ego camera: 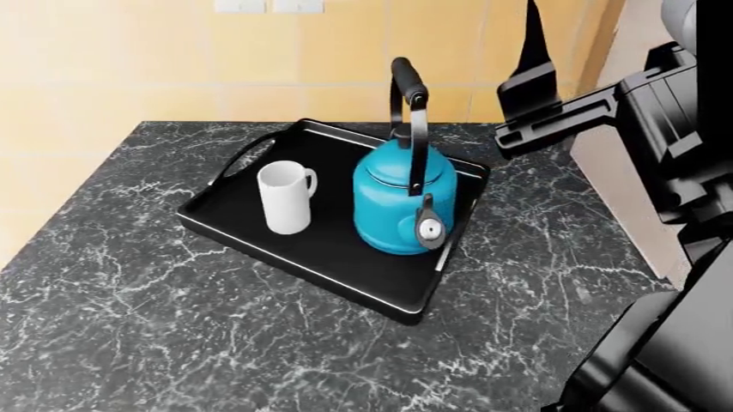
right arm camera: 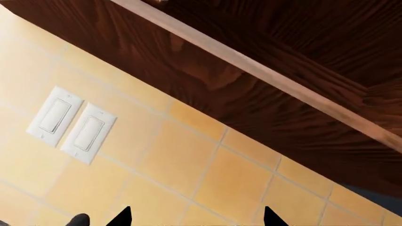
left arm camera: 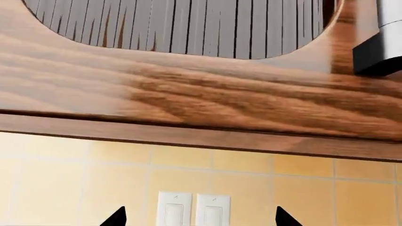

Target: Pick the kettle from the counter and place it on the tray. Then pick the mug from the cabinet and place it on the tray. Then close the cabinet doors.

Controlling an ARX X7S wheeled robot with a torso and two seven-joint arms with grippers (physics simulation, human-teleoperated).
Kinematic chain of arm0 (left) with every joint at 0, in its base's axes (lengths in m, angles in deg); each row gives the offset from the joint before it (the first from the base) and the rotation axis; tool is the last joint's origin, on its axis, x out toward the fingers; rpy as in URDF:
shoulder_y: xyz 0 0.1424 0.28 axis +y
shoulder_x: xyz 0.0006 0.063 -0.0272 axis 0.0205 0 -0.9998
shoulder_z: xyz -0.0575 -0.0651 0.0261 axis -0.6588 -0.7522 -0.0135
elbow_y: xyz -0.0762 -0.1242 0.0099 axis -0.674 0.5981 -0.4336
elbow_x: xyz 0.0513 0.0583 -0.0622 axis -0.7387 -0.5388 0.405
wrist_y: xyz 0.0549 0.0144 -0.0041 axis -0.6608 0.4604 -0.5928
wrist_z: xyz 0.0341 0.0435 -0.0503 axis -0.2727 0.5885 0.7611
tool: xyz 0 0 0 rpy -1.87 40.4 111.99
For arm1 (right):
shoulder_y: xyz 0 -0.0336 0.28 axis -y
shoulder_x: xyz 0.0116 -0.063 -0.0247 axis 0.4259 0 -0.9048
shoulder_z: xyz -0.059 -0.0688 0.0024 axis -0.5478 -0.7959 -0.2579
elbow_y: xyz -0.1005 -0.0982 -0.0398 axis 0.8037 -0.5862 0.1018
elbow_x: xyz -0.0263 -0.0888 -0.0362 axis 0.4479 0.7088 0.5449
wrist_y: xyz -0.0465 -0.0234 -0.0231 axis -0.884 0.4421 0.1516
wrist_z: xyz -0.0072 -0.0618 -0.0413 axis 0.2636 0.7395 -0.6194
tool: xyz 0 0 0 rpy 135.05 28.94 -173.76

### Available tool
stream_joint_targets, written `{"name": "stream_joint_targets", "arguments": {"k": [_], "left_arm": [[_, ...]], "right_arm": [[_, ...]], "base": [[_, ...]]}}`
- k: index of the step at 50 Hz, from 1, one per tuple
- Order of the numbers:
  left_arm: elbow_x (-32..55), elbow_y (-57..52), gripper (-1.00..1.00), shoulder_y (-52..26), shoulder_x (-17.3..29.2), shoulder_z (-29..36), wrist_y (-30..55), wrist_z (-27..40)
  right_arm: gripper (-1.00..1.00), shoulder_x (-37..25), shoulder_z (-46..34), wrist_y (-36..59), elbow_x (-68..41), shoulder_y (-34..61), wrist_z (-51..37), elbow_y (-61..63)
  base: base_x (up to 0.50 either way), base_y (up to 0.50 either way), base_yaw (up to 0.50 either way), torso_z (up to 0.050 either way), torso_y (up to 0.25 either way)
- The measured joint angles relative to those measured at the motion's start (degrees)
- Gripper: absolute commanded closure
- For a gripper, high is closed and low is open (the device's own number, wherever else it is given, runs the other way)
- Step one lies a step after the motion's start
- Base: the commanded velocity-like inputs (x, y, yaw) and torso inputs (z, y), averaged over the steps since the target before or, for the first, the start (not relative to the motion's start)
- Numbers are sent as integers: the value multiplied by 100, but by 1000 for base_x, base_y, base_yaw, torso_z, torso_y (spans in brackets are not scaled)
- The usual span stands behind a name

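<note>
On my bench (ego camera: 137, 318) the tray (ego camera: 332, 249) carries the mug (ego camera: 284, 197) and, right of it, the kettle (ego camera: 403, 202). Both arms are raised toward the tiled wall — left pincer (left arm camera: 201, 219) and right pincer (right arm camera: 196, 217) spread wide, empty.

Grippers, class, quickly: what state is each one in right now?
Left gripper: open, holding nothing.
Right gripper: open, holding nothing.
</note>
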Motion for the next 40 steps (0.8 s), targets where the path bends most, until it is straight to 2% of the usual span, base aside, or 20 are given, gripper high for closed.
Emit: {"name": "stream_joint_targets", "arguments": {"k": [40], "left_arm": [[-26,53,-100,62,55,-43,-56,-77]], "right_arm": [[-100,27,-127,47,9,99,-13,-77]], "base": [[3,-230,0,0,0]]}}
